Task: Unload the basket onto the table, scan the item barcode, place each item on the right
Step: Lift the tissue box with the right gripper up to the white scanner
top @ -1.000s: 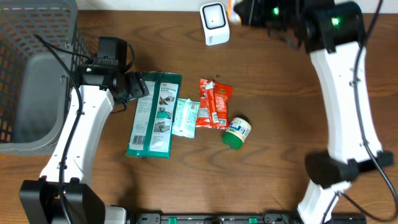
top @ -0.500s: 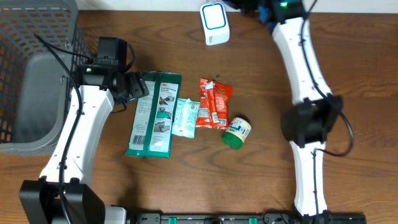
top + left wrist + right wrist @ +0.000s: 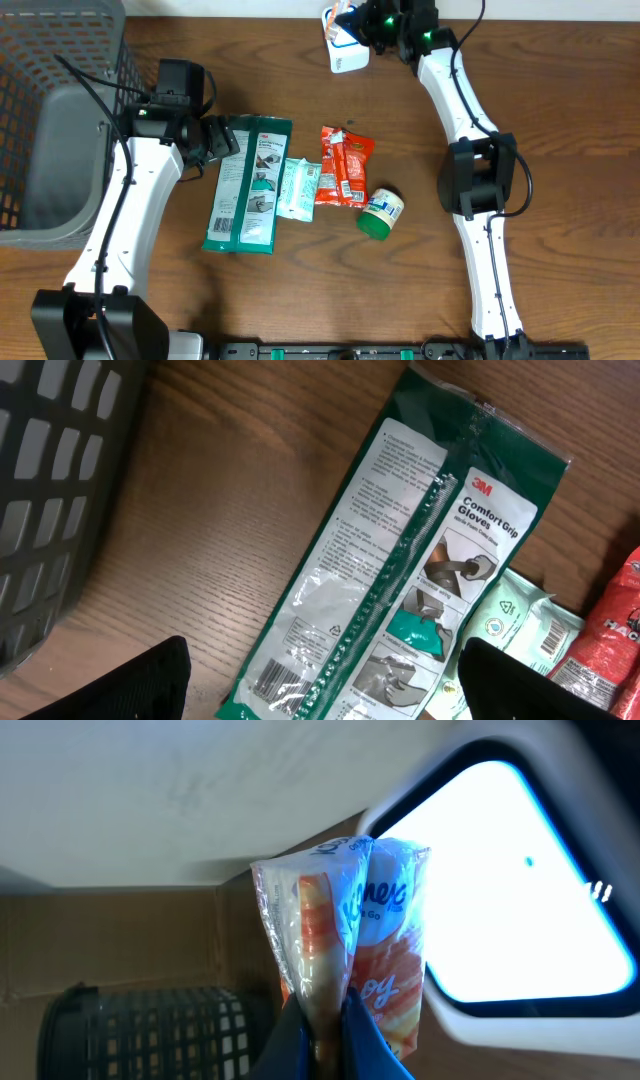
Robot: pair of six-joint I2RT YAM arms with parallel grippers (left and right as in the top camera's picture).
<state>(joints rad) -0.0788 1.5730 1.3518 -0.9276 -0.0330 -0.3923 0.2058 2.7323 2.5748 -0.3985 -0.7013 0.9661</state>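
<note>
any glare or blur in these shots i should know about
Right wrist view: the white barcode scanner's lit window is blown out to pure white, and the orange-and-white plastic packet pinched in the right gripper looks slightly soft. Left wrist view: the glossy green glove packet shows small highlights, but its text is readable. Overhead view: even light, sharp.

The left arm (image 3: 130,220) reaches up the left side, its left hand (image 3: 222,140) turned rightward with jaws wide apart, hovering well above the desk (image 3: 300,290). The right arm (image 3: 470,110) stretches to the far edge, its right hand (image 3: 322,1025) pinched tight on a packet (image 3: 345,920).
</note>
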